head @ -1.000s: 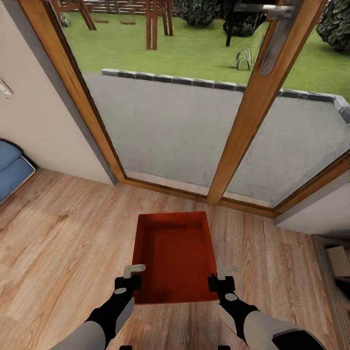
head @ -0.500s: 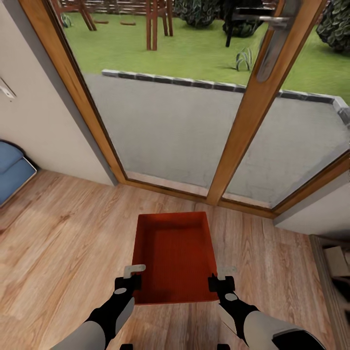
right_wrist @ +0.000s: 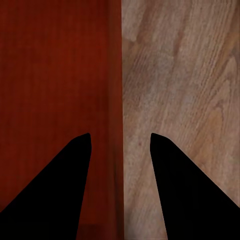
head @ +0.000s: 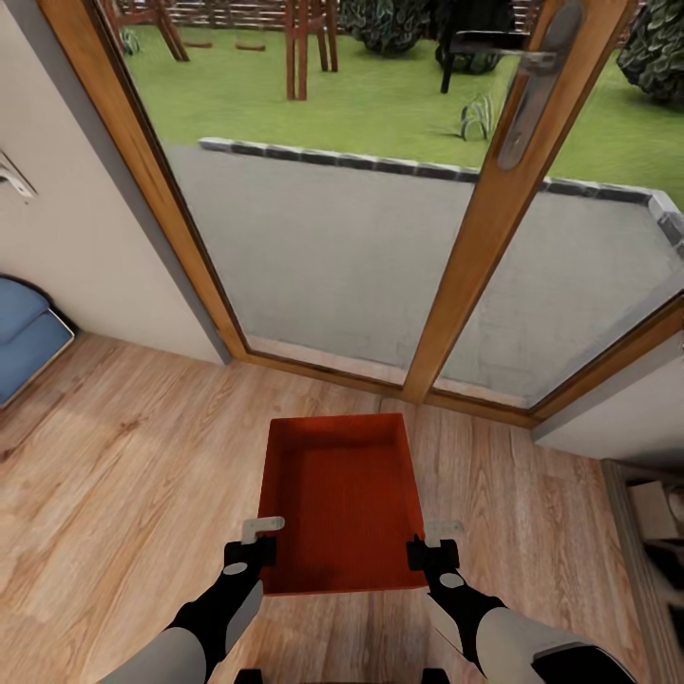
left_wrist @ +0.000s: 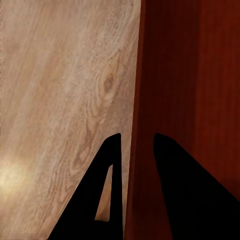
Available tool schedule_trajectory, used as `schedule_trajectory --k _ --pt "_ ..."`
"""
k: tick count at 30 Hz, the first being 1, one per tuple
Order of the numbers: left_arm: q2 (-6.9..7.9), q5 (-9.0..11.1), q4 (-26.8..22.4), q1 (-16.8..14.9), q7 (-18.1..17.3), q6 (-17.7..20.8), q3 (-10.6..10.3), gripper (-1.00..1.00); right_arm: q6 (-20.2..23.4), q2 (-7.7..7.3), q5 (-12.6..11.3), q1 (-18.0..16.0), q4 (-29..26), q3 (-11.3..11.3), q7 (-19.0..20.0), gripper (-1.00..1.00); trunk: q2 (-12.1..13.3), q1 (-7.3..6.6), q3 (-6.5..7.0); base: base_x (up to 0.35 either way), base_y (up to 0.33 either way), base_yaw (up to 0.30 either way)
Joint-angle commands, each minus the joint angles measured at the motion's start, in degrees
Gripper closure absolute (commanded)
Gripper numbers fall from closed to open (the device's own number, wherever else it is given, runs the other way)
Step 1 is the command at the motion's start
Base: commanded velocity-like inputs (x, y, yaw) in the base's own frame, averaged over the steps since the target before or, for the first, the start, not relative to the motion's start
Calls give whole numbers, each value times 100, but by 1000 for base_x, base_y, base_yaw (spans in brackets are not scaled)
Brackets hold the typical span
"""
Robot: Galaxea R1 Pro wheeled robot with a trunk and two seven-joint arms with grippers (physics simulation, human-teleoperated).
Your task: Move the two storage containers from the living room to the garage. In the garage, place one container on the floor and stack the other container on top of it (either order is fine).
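Matt orange-red storage container (head: 342, 503) over grained wood-plank flooring (head: 123, 475); glass doors (head: 332, 218).

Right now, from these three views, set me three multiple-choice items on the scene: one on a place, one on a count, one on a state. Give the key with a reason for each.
1. Where is the storage container?
A. Out on the lawn
B. Above the wood-plank floor, in front of the glass doors
C. On the blue sofa

2. How many orange-red containers show in the head view?
A. One
B. Two
C. Three

3. How does the left gripper meet the container?
A. It hangs well clear of it
B. It presses down on the container's bottom
C. Its fingers straddle a side wall

Key: 1 B, planks surround the box and the door frame stands just beyond it. 2 A, a single box sits between the left gripper and the right gripper. 3 C, the left wrist view shows the wall running between the two fingers.
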Motion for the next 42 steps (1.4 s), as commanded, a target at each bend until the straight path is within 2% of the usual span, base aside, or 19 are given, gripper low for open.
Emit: schedule_trajectory --k 1,15,33,42 --pt "242 68 6 3 71 -4 46 100 -476 4 133 -6 -15 -420 16 100 39 -22 15 0 0 0" --pt "245 54 6 3 75 -4 50 100 -476 4 135 -6 -15 -420 11 100 600 -330 266 0 0 0" --pt "245 46 2 3 76 -4 50 100 -477 4 134 -6 -15 -420 2 100 600 -330 267 0 0 0" --pt "243 45 -3 3 76 -4 50 100 -477 9 127 -7 -15 -420 -18 100 600 -330 332 0 0 0"
